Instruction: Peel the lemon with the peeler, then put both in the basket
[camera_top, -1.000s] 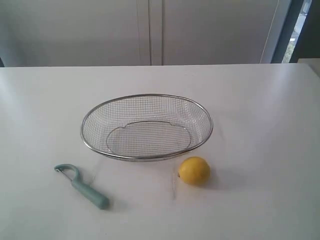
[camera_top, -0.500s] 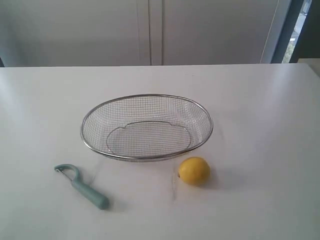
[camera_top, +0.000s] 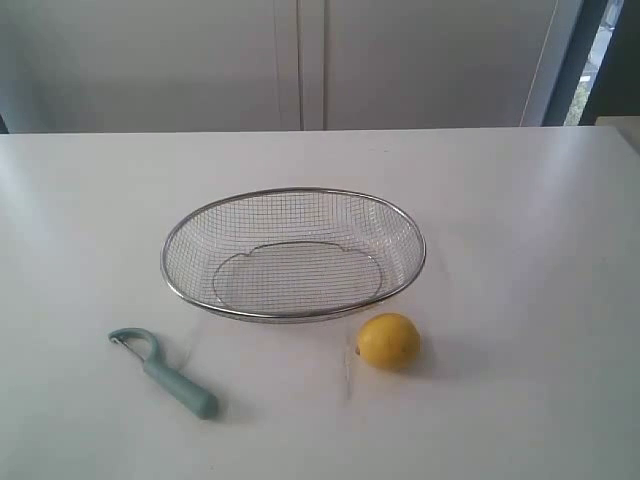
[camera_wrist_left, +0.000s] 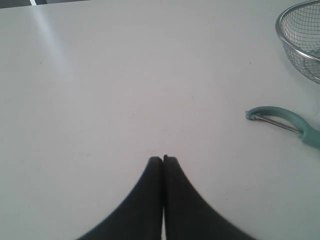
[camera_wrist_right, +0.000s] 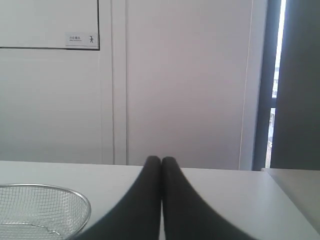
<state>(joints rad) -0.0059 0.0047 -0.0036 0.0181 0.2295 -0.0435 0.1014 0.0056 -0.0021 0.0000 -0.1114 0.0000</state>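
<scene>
left wrist view | peeler near closed l jaws, apart

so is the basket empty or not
Empty: only bare mesh shows inside the basket; lemon and peeler lie outside it.

The basket sits on the table, and everything else I place from it. The lemon lies on the table on my side of the basket, just off its near rim toward the right end, not touching. The peeler lies on my side too but toward the basket's left end and farther from it. My left gripper is apart from the basket, with the peeler nearer to it than the basket, and my right gripper is apart from the basket as well.
</scene>
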